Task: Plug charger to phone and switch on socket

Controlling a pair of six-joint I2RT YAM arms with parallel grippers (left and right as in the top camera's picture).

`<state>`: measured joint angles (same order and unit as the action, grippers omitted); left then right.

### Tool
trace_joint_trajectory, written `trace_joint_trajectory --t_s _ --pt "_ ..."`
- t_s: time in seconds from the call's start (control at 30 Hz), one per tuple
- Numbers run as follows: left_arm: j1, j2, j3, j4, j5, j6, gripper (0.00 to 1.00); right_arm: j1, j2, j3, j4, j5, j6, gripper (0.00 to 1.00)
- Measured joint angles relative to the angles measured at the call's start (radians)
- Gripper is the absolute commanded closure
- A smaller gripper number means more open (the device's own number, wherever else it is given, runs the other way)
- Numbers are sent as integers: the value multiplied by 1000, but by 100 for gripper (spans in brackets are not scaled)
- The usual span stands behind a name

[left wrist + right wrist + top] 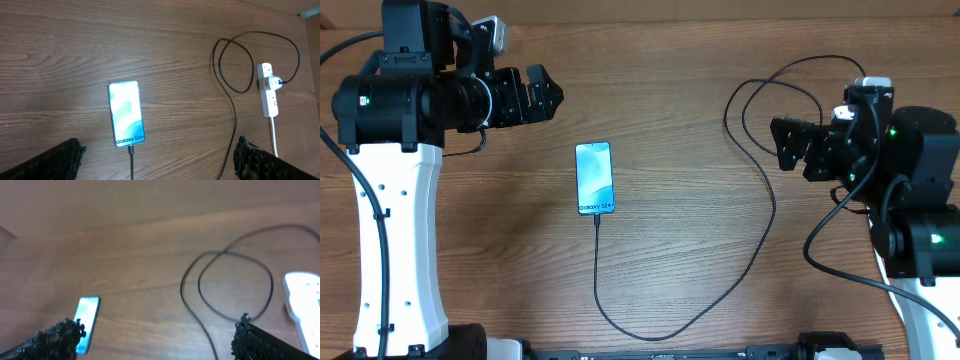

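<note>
Wood-grain table [670, 100] (matt); phone [593, 177] screen glossy; socket [268, 96] plastic.

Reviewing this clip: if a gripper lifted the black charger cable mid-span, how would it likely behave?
The charger is thin and lies in loose loops, so it would probably sag and drape. It appears plugged into both the phone and the socket, so a pull may drag the slim phone across the table.

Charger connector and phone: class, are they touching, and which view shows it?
Touching. The left wrist view shows the charger connector seated against the bottom edge of the phone, with no gap between them.
</note>
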<state>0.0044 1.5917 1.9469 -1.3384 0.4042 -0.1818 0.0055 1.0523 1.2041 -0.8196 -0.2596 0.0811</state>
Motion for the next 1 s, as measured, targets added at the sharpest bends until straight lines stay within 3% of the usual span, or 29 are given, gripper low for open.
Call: trace_joint_trajectory --t_s 0.7,1.0 --pt "0 0 0 0 0 0 0 0 -51 -23 -11 33 -3 0" --pt "0 0 0 0 0 0 0 0 -340 -279 261 67 -3 0"
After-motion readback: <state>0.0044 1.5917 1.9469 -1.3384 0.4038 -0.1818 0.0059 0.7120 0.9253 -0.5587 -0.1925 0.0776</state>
